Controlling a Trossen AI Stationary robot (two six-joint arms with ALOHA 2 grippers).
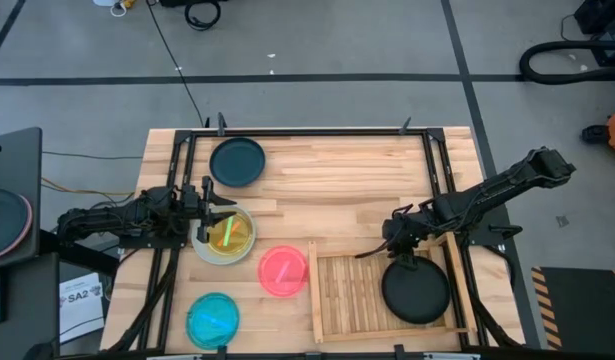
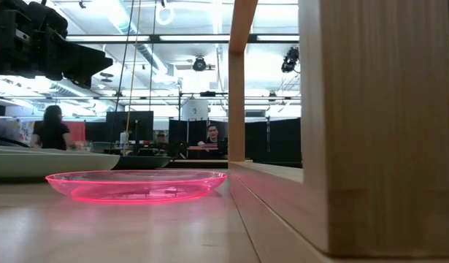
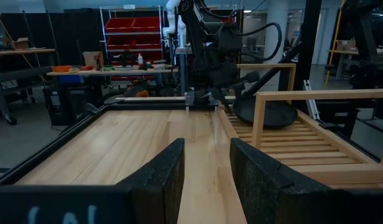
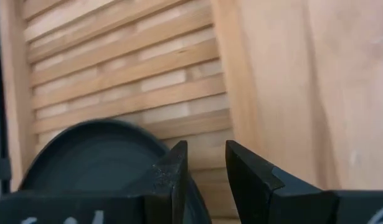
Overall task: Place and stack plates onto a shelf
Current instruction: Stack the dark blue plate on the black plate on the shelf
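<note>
**One black plate on the shelf, five plates still on the table**

The cyan plate (image 1: 213, 320) lies flat on the table (image 1: 327, 170), toward the near edge from the left gripper (image 1: 225, 211) and well apart from it. The left gripper hangs above the far-left rim of the whitish plate (image 1: 205, 250), its fingers (image 3: 166, 180) pointing across the table toward the shelf, parted by a narrow gap with nothing between them. The whitish plate lies flat below and just beyond that gripper, and it carries the smaller yellow-green plate (image 1: 232, 231) nested inside it. The dark teal plate (image 1: 237, 161) lies flat near the far edge of the table, off to the side of the left gripper and clear of it. The pink plate (image 1: 283, 270) lies flat between the whitish plate and the shelf, beyond the left gripper's fingertips; in the low view it sits just beside the shelf's raised rim.

The shelf (image 1: 342, 300) is a rectangle with its long axis running left to right, its slats running from near to far. Its left half is bare slats. Its right half holds the black plate (image 1: 417, 290), lying flat on the slats. The right gripper (image 1: 395, 238) hovers over the far rim of the shelf, at the far-left edge of the black plate, pointing left. Its fingers (image 4: 172, 174) stand slightly apart with nothing between them, and the black plate's rim sits just beneath them.
</note>
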